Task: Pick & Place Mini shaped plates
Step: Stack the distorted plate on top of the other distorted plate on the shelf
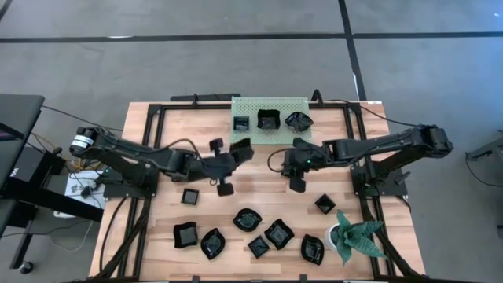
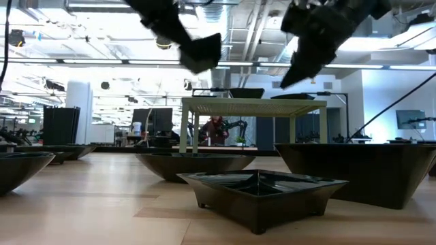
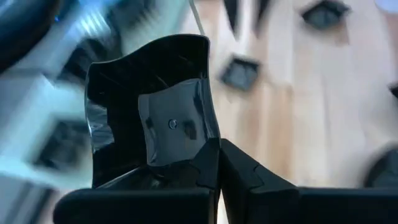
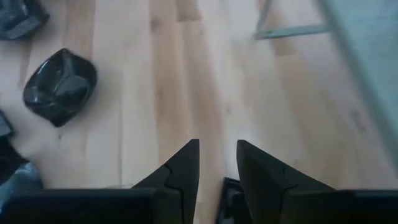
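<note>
My left gripper [image 1: 234, 154] is shut on a glossy black square mini plate [image 3: 149, 112], held high above the table's middle [image 2: 201, 49] and in front of the green perforated stand [image 1: 271, 118]. A black square plate [image 1: 269, 119] and a scalloped one [image 1: 298, 120] sit on that stand. Several more black plates lie on the near half of the wooden table, among them a square one [image 1: 189, 196] and a leaf-shaped one [image 1: 247, 220]. To the right of the left gripper, my right gripper [image 4: 217, 165] hangs open over bare wood, with nothing between its fingers. My left gripper pinches the square plate's rim [image 3: 204, 149] between its two fingers, near one corner. The plate is lifted clear of the table and stands tilted up on edge beyond the fingertips, its flat square middle facing the wrist camera.
A green spiky plant in a white pot [image 1: 357, 236] stands at the near right corner. A black frame [image 1: 157, 110] runs round the tabletop. A leaf-shaped plate [image 4: 60, 87] lies near the right gripper. There is bare wood between the two grippers and the stand.
</note>
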